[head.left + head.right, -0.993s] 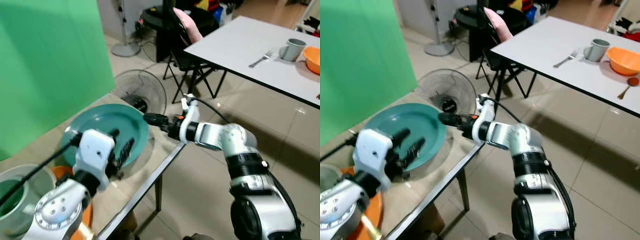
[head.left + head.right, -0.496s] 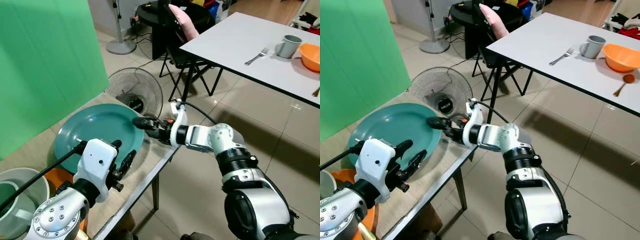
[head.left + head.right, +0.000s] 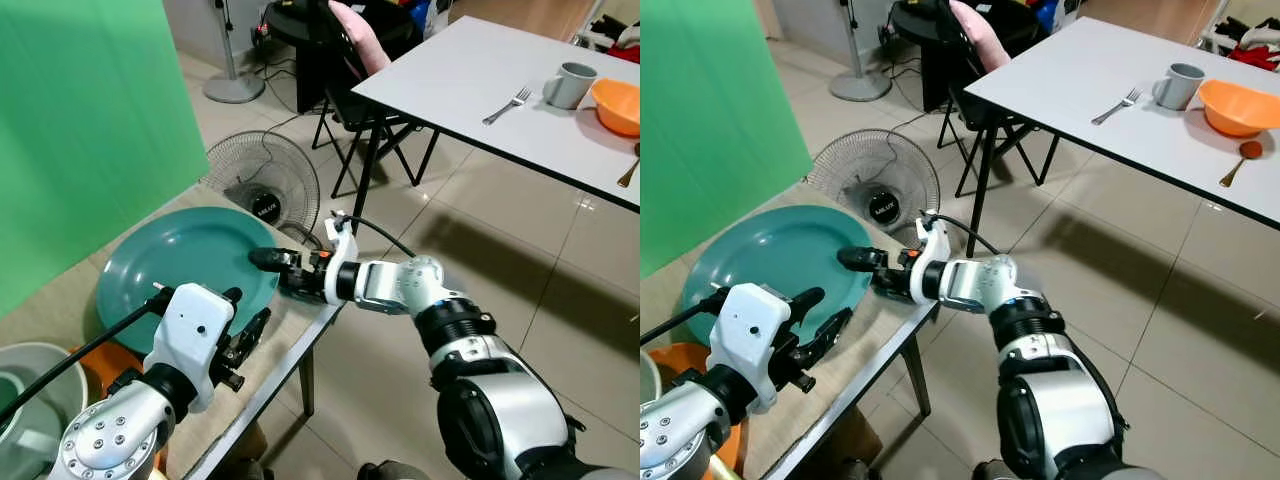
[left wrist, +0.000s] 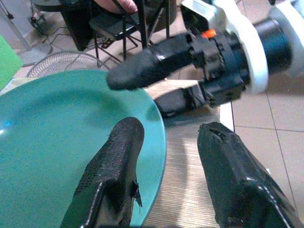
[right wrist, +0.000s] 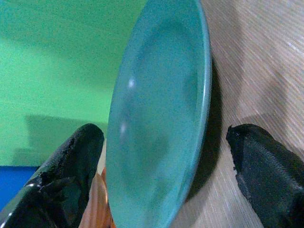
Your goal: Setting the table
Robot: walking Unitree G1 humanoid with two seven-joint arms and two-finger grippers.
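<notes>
The teal plate (image 3: 185, 268) lies flat near the counter (image 3: 290, 325) edge, its rim between the spread fingers of the right end effector (image 3: 272, 268), while the left end effector (image 3: 243, 325), also spread, hovers at the near rim.

The plate (image 3: 185, 265) lies on the counter (image 3: 290, 335) near its right edge, with the right claw (image 3: 268, 264) at its rim and the left claw (image 3: 243, 330) just before it. A fan (image 3: 265, 185) stands on the floor behind.
</notes>
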